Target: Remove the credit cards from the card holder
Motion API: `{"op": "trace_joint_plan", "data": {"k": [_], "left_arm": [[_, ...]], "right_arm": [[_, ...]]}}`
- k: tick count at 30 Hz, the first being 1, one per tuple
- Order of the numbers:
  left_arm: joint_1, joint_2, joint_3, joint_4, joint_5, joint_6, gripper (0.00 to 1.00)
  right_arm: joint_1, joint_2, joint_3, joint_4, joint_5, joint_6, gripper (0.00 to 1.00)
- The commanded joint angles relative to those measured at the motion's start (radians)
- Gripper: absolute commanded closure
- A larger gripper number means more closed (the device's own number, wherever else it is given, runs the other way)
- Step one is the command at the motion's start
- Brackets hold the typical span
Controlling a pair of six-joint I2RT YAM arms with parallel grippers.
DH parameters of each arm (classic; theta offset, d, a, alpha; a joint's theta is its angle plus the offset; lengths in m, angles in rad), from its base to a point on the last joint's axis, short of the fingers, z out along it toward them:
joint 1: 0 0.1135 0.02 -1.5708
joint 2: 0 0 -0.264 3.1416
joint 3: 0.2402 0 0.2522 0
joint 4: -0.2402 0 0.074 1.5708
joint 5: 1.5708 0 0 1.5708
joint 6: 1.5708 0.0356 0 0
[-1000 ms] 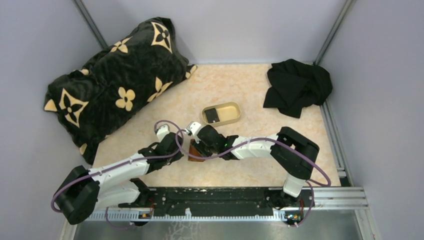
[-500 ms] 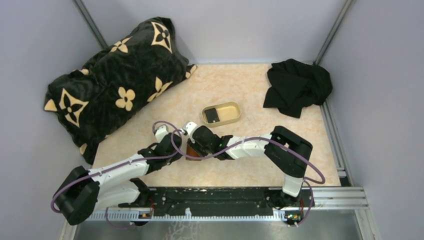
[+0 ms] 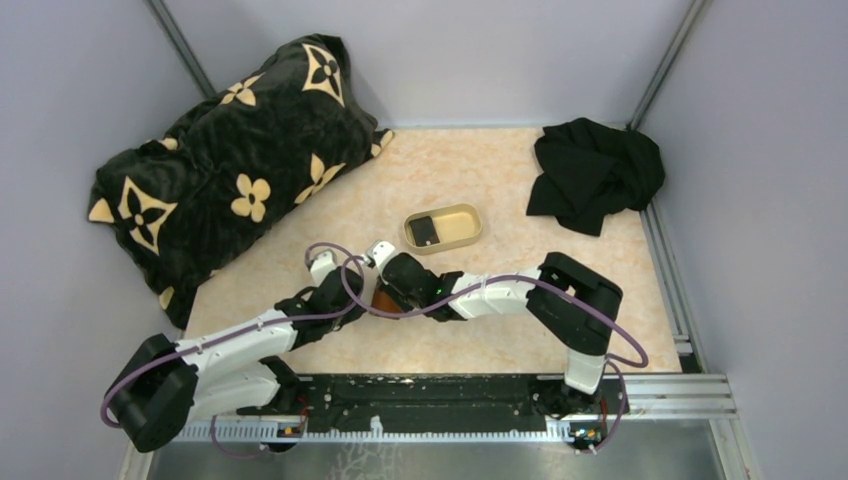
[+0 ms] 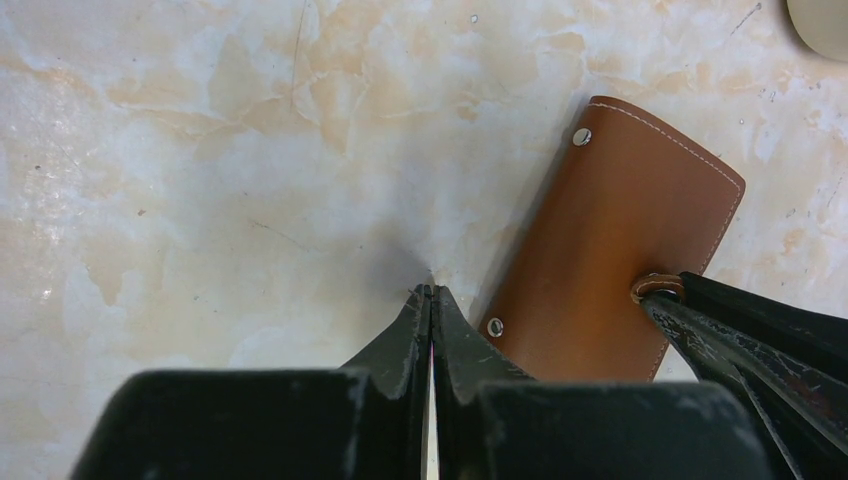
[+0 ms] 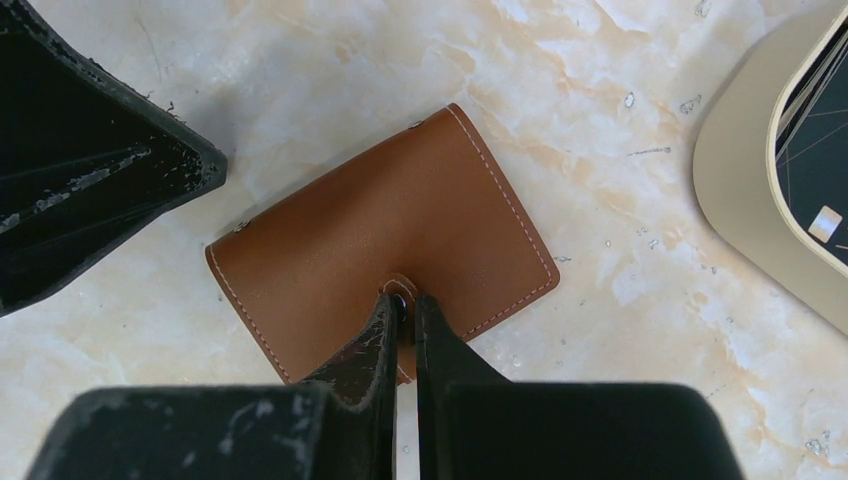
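Since the flat brown leather card holder [image 5: 390, 230] lies closed, right tool [image 5: 403, 298] pinches its snap tab [image 4: 655, 286]; left tool [image 4: 432, 290] closed, empty, alongside.

Bright even overhead light, soft shadows, mild glare, sharp focus

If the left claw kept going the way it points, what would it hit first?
Most likely the bare table, just ahead of its tips. The shut left gripper aims down beside the card holder, whose edge lies just off its line. How close the tips are is unclear.
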Motion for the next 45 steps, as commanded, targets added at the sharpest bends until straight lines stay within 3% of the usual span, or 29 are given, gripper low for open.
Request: {"op": "trace_joint_plan", "data": {"k": [1, 9, 27, 35, 45], "left_arm": [[0.000, -0.029, -0.021, -0.004, 0.010, 0.008, 0.94], [0.000, -0.084, -0.040, 0.038, 0.034, 0.028, 0.88], [0.000, -0.014, 0.041, 0.118, 0.068, 0.078, 0.79], [0.000, 0.015, 0.075, 0.151, 0.084, 0.088, 0.50], [0.000, -0.016, 0.091, 0.127, 0.068, 0.099, 0.46]], "right_arm": [[-0.015, -0.025, -0.027, -0.021, -0.071, 0.060, 1.00], [-0.118, -0.166, -0.137, 0.112, -0.259, 0.174, 1.00], [-0.187, -0.316, -0.303, 0.233, -0.258, 0.279, 1.00], [-0.223, -0.400, -0.351, 0.329, -0.348, 0.308, 1.00], [-0.223, -0.433, -0.238, 0.284, -0.414, 0.279, 1.00]]}}
